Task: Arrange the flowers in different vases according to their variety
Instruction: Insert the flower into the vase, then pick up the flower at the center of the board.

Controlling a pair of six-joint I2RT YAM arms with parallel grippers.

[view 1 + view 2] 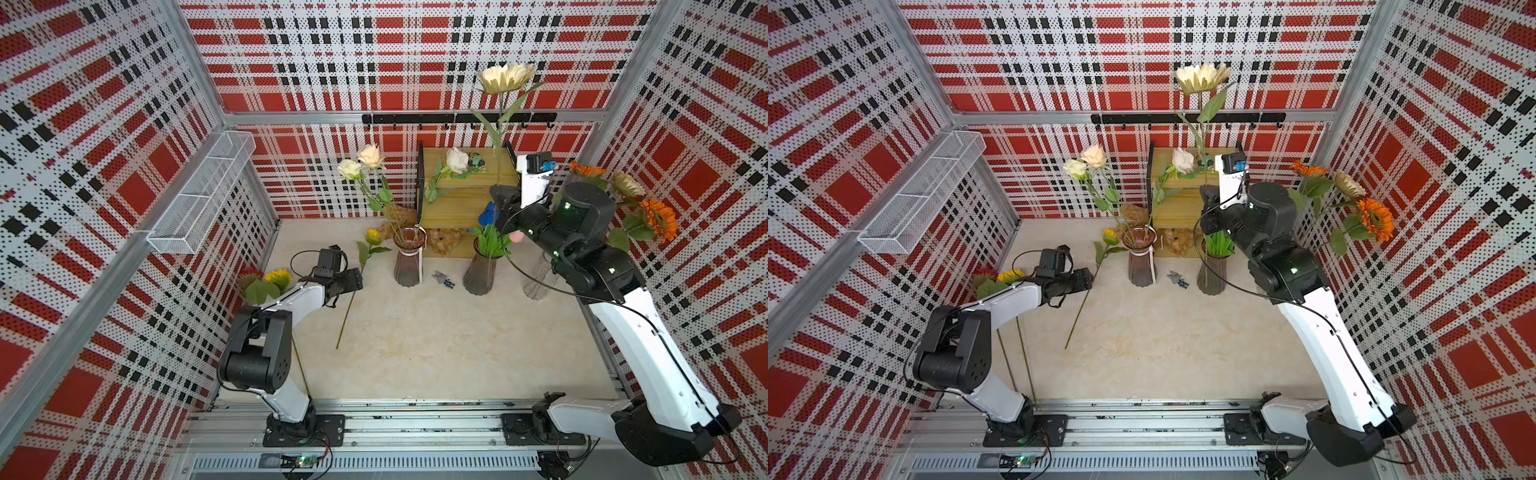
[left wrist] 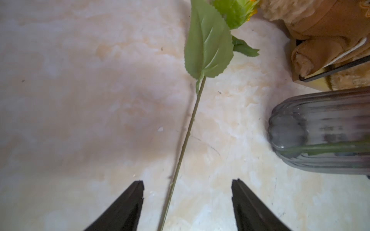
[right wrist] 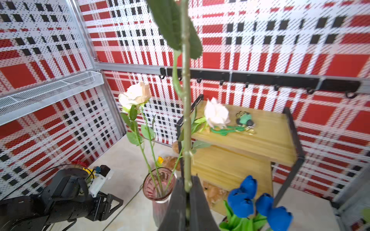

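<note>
Pickup is shaping up at the left: the left gripper (image 2: 187,181) is hanging spread astride the stem of the yellow sunflower (image 2: 187,136), which is lying on the table (image 1: 415,353). Next it is probably needing to close and lift. The rose vase (image 1: 409,259) is standing near; open table is lying toward the robot. The right gripper (image 3: 187,190) is pinching the cream sunflower (image 1: 505,77) upright above the shelf (image 1: 465,195), likely heading for the clear vase (image 1: 538,276).

surface: marbled tabletop (image 1: 415,353) | lying: yellow sunflower (image 1: 372,237), small figurine (image 1: 444,280) | standing: smoky vases (image 1: 409,266), clear vase (image 1: 538,278), wooden shelf (image 1: 465,208)
</note>
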